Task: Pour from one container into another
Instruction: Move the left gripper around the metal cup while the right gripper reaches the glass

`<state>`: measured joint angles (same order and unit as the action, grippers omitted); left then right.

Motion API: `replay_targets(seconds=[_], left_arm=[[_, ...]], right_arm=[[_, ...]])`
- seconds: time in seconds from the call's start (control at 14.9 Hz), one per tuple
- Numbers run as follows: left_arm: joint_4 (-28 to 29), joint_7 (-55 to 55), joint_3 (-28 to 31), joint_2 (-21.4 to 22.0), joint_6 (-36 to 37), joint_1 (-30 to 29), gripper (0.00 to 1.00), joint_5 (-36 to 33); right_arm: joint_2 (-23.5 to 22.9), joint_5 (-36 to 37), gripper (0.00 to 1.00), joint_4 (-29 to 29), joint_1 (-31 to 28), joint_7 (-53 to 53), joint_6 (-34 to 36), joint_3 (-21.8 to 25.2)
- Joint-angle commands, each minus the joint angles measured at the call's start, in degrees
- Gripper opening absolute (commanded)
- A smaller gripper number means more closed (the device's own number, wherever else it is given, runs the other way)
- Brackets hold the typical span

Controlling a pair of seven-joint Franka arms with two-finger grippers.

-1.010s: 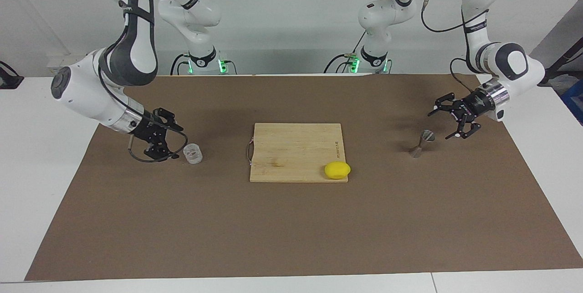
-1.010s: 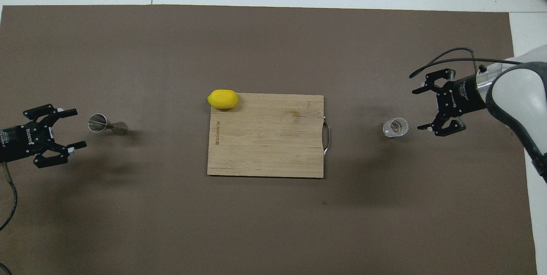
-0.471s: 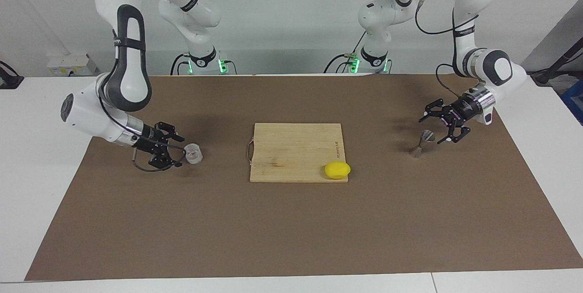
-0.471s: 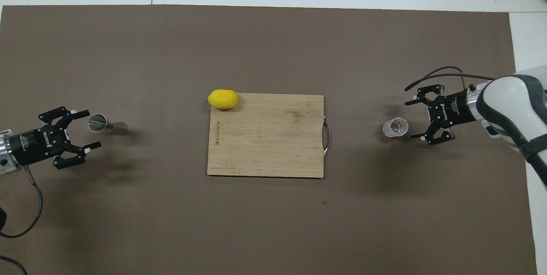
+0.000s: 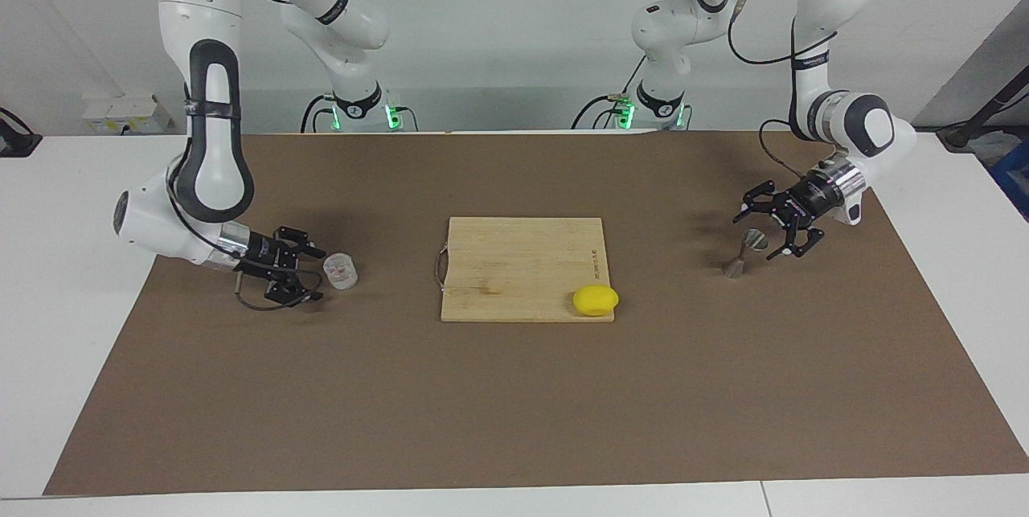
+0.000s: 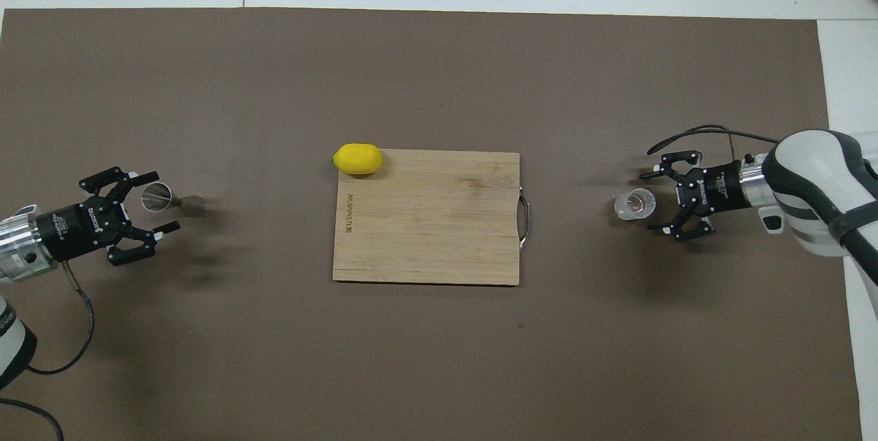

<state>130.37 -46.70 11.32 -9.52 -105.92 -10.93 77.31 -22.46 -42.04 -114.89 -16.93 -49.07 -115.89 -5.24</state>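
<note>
1. Clear cup (image 6: 634,204) stands upright on the brown mat (image 6: 439,359) at 3 o'clock from the cutting board (image 6: 432,221) in the overhead view, toward the right arm's end of the bench. The metal jigger (image 6: 168,199) stands at 9 o'clock from the board, toward the left arm's end.
2. Only the overhead view looks down into the cup, where a small dark spot shows at its middle. It also shows the lemon (image 6: 357,158) at the board's 11 o'clock corner.
3. Only the facing view shows heights. The right tool hangs low, just above the mat, the left one higher, and the jigger (image 5: 744,252) stands upright on its lower cone.
4. Right tool (image 5: 320,273) has its fingers spread wide. The cup (image 5: 340,272) sits just at their tips, and nothing is held.
5. Left tool (image 5: 756,236) is spread wide too. The jigger's upper cone lies between its fingertips, and I cannot tell whether they touch it.
6. Since a second ago, both tools have dropped lower and closed in on their containers. Cup, jigger, lemon and board have not moved.
</note>
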Motion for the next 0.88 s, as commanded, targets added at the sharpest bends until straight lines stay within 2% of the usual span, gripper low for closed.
replay_targets(seconds=[0.0,0.47,0.81], left_arm=[[0.9,1.3,0.5,0.2,-1.0,0.5,0.99,1.4],[0.4,1.2,0.5,0.4,-0.7,-0.6,0.92,1.4],[0.3,1.3,0.5,0.4,-0.7,-0.5,0.92,2.6]], right_arm=[[1.6,-2.5,1.00,-4.4,1.6,2.7,-3.4,-0.3],[2.0,-3.8,1.00,-5.0,1.8,2.8,-2.4,-0.3],[2.3,-3.8,1.00,-4.9,1.8,2.8,-1.5,-0.3]])
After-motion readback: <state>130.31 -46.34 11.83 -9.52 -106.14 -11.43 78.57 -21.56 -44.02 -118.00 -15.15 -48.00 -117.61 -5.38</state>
